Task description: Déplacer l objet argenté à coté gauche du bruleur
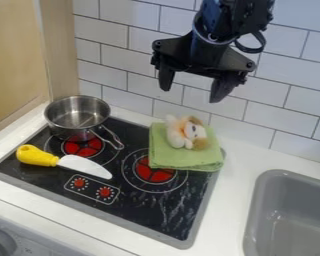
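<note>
My gripper [193, 91] hangs open at the upper right, in front of the tiled wall and above the green cloth, with nothing between its fingers. The silver pot [78, 119] stands upright at the back left of the black stove, over part of the left rear burner [83, 148]. Its wire-like handle points toward the front right. The pot is well to the left of the gripper and lower.
A yellow-handled toy knife [64, 161] lies just in front of the pot. A folded green cloth [183, 160] bears a small plush toy [187, 132] beside the right burner [154, 173]. A grey sink [271, 181] is at right, a wooden panel [59, 50] at left.
</note>
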You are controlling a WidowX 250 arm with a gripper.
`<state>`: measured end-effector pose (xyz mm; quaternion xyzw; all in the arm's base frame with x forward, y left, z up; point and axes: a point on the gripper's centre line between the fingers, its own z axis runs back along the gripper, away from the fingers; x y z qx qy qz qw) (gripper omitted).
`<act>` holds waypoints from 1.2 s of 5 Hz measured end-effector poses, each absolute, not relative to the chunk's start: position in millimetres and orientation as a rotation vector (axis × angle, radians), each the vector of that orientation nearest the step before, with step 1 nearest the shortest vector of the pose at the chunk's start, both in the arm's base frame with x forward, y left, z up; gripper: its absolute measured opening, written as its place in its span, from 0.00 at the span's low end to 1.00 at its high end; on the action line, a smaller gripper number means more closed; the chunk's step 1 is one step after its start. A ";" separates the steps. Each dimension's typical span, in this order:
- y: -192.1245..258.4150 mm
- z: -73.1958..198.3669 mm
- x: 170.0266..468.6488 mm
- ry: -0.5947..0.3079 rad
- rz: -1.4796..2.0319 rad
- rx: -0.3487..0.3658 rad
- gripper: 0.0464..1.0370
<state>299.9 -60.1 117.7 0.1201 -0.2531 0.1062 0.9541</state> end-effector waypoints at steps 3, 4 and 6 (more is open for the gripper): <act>-27.8 94.1 299.2 -0.404 0.216 0.209 0.96; -4.0 90.8 307.4 -0.402 0.263 0.129 0.96; 27.0 76.3 317.0 -0.365 0.348 0.081 0.96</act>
